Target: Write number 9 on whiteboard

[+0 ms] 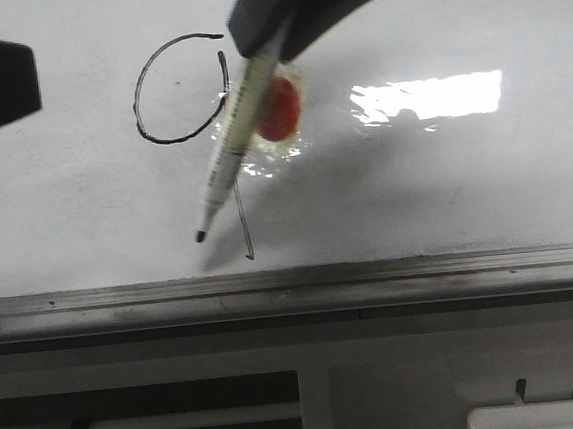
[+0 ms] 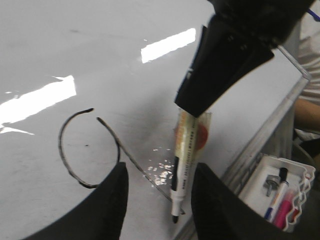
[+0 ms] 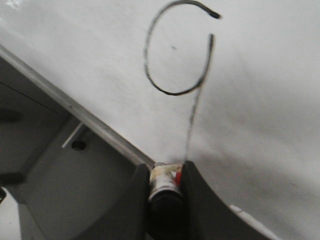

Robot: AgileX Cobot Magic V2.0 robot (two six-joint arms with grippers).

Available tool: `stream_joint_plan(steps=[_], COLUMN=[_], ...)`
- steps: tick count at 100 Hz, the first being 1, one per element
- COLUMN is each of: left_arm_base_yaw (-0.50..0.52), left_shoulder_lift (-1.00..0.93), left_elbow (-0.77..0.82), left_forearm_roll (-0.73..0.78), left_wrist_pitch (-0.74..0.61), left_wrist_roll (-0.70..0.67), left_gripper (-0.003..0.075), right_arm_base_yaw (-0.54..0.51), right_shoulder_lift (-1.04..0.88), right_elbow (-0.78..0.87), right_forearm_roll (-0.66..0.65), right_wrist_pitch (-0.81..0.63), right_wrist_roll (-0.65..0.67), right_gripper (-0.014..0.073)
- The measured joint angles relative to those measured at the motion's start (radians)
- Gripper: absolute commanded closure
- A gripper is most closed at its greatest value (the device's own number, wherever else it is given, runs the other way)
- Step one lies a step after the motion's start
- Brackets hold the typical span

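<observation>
The whiteboard [image 1: 444,181] lies flat and carries the number 9 [image 1: 159,137], an open loop with a long thin tail running down toward the rail. It also shows in the left wrist view [image 2: 62,155] and the right wrist view [image 3: 150,75]. My right gripper [image 1: 267,46] is shut on a white marker [image 1: 224,170] with clear tape and a red patch [image 1: 277,110]. The marker slants down, its black tip just left of the tail's lower end; I cannot tell whether it touches the board. My left gripper [image 2: 160,170] is open and empty beside the 9, near the marker [image 2: 181,170].
A grey metal rail [image 1: 293,289] runs along the board's near edge, with white cabinet panels [image 1: 402,385] below. A white tray [image 2: 300,172] holding markers sits past the rail. A person's arm [image 2: 307,110] is beside the board. A glare patch [image 1: 427,97] lies right of the marker.
</observation>
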Motion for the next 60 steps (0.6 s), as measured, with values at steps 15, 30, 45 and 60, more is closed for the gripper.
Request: stream_joint_plan(steps=[15,30,45,60], left_arm_base_yaw=[-0.022,-0.022,-0.022,-0.022], left_shoulder_lift=[0.083,0.153,0.206,0.236], left_elbow=[-0.025,-0.056,-0.066,-0.067], left_forearm_roll=[0.019,0.020,0.022,0.045], left_wrist_pitch=[-0.023,-0.042,-0.053,-0.053], left_wrist_roll=[-0.007,-0.009,-0.009,-0.009], left_gripper=[0.0437,0.0437,0.0437,0.0437], right_arm_base_yaw=[0.061,0.075,0.077,0.077], right_shoulder_lift=[-0.005,-0.005,-0.005,-0.005], right_elbow=[-0.007,-0.007,-0.007,-0.007], right_forearm_roll=[0.005,0.038,0.062,0.080], right_wrist_pitch=[-0.007,-0.007,-0.008,-0.010], right_wrist_roll=[0.000,0.000,0.000,0.000], right_gripper=[0.0643,0.0643,0.0643,0.0643])
